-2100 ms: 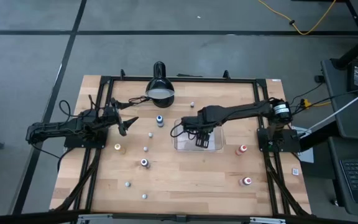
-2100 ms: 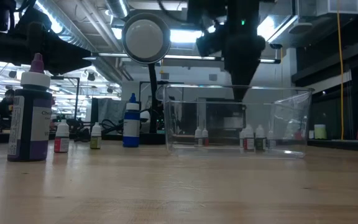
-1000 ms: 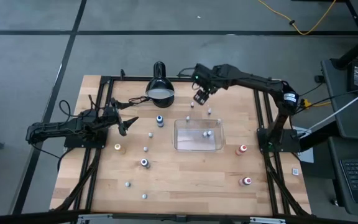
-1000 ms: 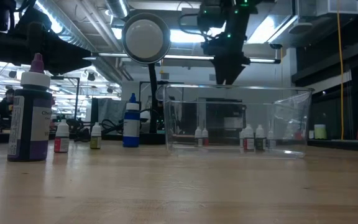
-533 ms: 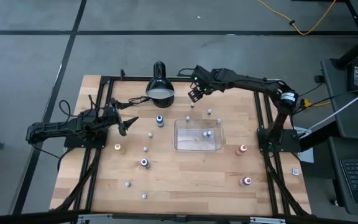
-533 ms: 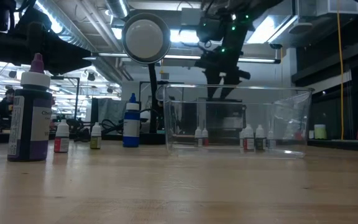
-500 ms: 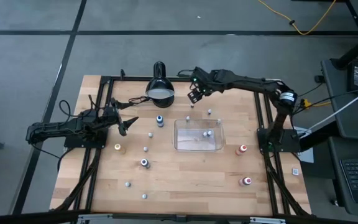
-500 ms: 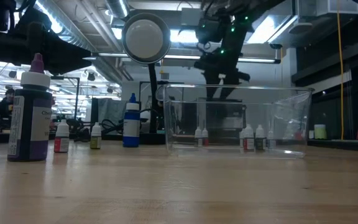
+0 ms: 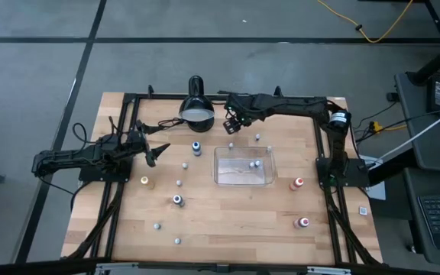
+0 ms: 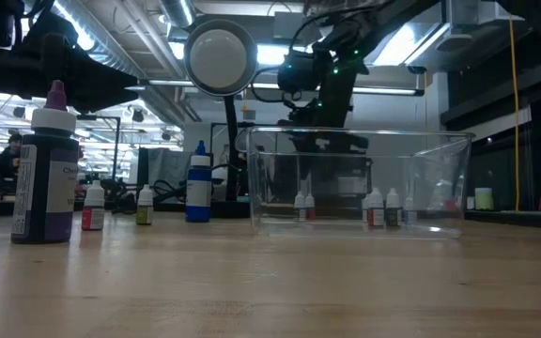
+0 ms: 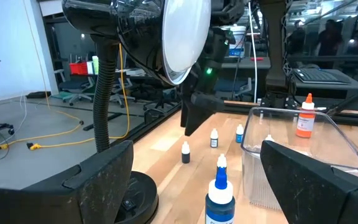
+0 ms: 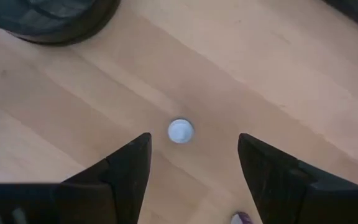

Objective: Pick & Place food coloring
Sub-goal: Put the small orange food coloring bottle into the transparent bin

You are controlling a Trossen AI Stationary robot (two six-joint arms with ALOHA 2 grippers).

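From above, the right gripper [image 9: 233,125] hangs over a small bottle [image 9: 236,127] between lamp [image 9: 196,111] and tray [image 9: 244,180]; the left gripper [image 9: 157,150] waits open at the table's left. Its wrist view shows the jaws apart and empty, the bottle [image 12: 180,131] centred ahead. If the descent drifts, I judge a fingertip [image 12: 138,155] could topple the bottle.

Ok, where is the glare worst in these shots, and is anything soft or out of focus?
Low view: the ceiling lights behind the black dome-shaped desk lamp are blown out white, the arm behind the clear rectangular plastic tray is backlit dark. Left wrist view: the lamp's face is a white patch. Right wrist view: the right end effector has soft-edged dark fingers; the tiny pale-capped bottle is a featureless disc.
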